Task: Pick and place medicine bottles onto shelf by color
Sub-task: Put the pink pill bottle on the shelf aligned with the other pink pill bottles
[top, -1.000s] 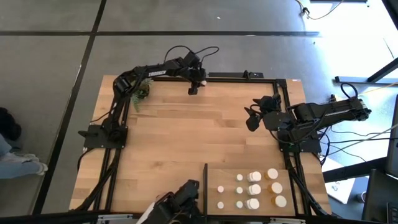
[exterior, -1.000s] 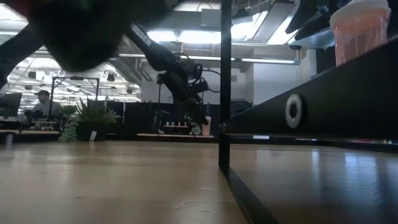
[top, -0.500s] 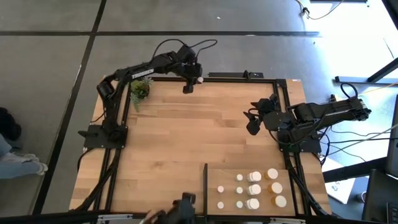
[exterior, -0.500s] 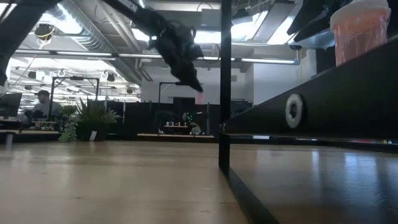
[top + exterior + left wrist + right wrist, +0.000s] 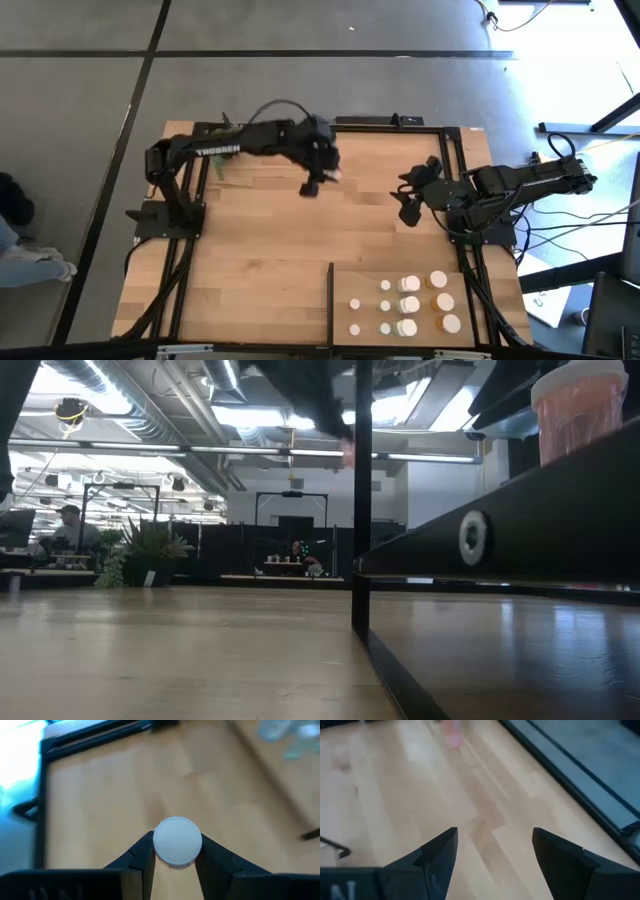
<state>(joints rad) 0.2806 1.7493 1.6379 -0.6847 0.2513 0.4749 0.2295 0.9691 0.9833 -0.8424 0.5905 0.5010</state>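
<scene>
the bottle (image 5: 177, 842) you are carrying has left the far edge of the surface (image 5: 260, 240): a second ago it hung near the plant at the back rail, and now it rides high over the middle of the wood, on its way toward the shelf (image 5: 400, 300) at the near right corner. that means the pick is done and you are in the carry; the placing is not yet started.

in the left wrist view you see only its white cap from above, so its body colour is hard to tell there. the low view shows a pinkish blur under the arm, so judge it pink, which would send it to the pair at the shelf's left end.

your left gripper (image 5: 312, 184) has its jaws clenched on the bottle, one finger (image 5: 142, 857) pressed to each side of the cap.

your right gripper (image 5: 408, 207) waits by the right rail with its jaws released wide, holding and touching nothing.
</scene>
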